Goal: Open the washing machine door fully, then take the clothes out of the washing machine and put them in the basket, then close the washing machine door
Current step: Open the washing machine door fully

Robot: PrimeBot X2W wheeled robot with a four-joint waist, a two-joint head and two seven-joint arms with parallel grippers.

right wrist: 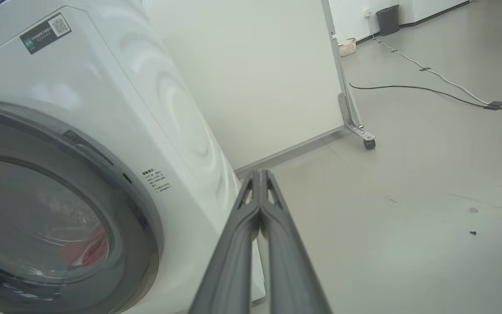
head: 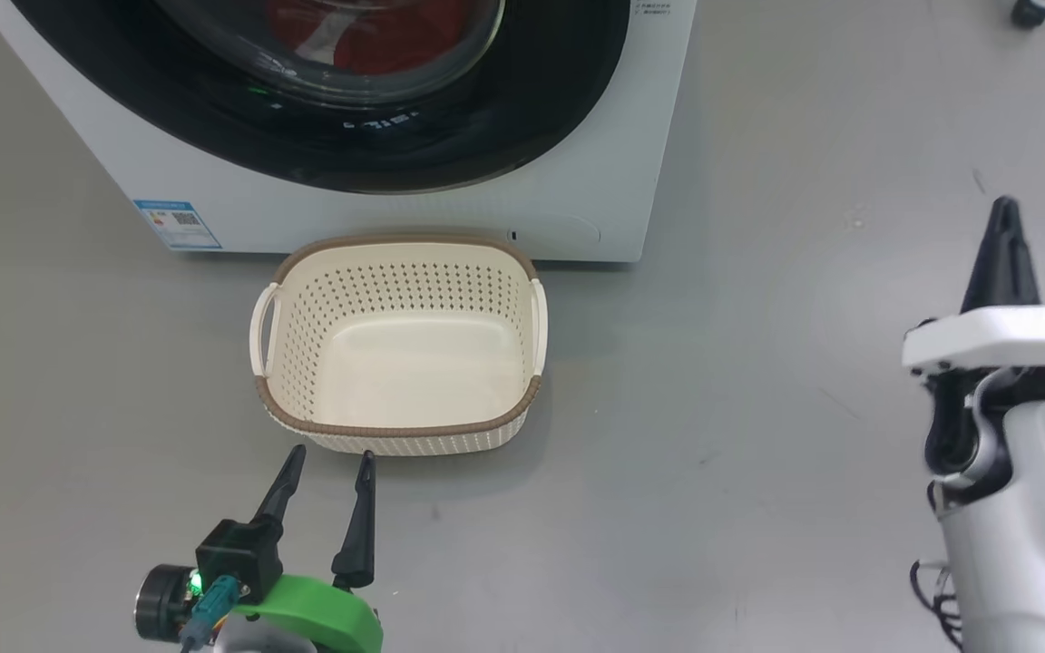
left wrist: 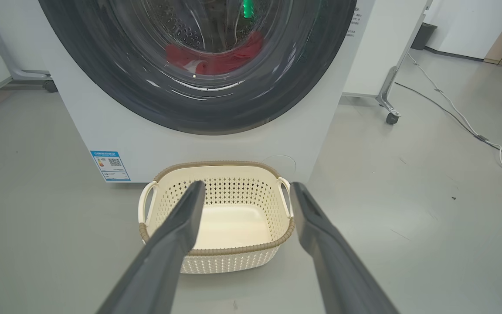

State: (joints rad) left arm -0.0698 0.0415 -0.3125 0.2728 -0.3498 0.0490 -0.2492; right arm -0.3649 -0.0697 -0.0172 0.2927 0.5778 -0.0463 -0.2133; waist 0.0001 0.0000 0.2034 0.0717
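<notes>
**Inspector:** State of the left tool (head: 331,453)?

**Examiner:** Its fingers are spread wide with nothing between them. It hangs high over the floor (head: 758,408), tips well above the level of the basket's near rim and touching nothing.

**Inspector:** And the right tool (right wrist: 259,173)?

**Examiner:** The fingers are pressed together along their length and grip nothing. It stands out to the right, well apart from the basket, pointing past the machine's right front corner.

**Inspector:** Where are the task items?

**Examiner:** The washing machine door (head: 522,127) lies flush against the washing machine (head: 377,213). The clothes (left wrist: 229,56) are red fabric behind the door's glass, low in the drum. The basket (head: 395,431) sits upright on the floor just in front of the machine, below the door.
</notes>
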